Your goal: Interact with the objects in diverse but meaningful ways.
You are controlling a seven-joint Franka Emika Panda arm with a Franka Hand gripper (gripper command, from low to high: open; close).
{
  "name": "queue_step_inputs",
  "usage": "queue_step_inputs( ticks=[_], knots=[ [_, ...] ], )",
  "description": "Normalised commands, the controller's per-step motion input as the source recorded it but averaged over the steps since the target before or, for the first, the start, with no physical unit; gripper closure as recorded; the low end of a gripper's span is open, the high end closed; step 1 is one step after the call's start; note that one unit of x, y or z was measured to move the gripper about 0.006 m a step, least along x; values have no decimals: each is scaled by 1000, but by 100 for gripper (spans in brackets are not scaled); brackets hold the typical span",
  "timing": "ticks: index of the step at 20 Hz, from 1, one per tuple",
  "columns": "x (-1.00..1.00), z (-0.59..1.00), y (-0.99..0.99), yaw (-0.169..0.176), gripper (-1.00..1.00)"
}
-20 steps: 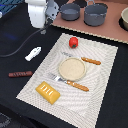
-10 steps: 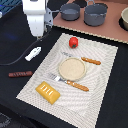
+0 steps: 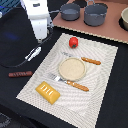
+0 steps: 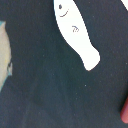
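A white fish piece (image 3: 33, 53) (image 4: 75, 31) lies on the dark tabletop, just off the placemat's edge on the exterior view's left. My gripper (image 3: 40, 37) hangs above it, a little farther back, holding nothing that I can see; its fingers are not clear enough to read and only one shows, at the left edge of the wrist view. The reddish-brown sausage stick (image 3: 20, 74) (image 4: 125, 112) lies nearer the front. On the placemat (image 3: 107, 85) sit the red tomato (image 3: 73, 42) and the yellow ridged bread loaf (image 3: 48, 92).
A beige plate (image 3: 72, 69) sits mid-placemat, with an orange-handled fork (image 3: 70, 83) in front of it and a knife (image 3: 90, 61) beside it. Two grey pots (image 3: 70, 11) (image 3: 96, 14) and a bowl (image 3: 124, 19) stand on a brown board at the back.
The arm has shifted slightly forward and down, nearer the white fish. The objects have not moved.
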Motion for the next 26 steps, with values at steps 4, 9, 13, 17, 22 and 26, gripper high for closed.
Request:
queue_step_inputs(
  ticks=[4, 9, 13, 17, 22, 26],
  knots=[
    [-318, -470, -49, 65, -100],
    [-293, -335, -19, 95, -100],
    [-194, -126, 0, 123, -100],
    [-132, -240, -55, 59, -100],
    [-202, -337, -60, 56, -100],
    [-256, -328, -227, 34, -100]
  ],
)
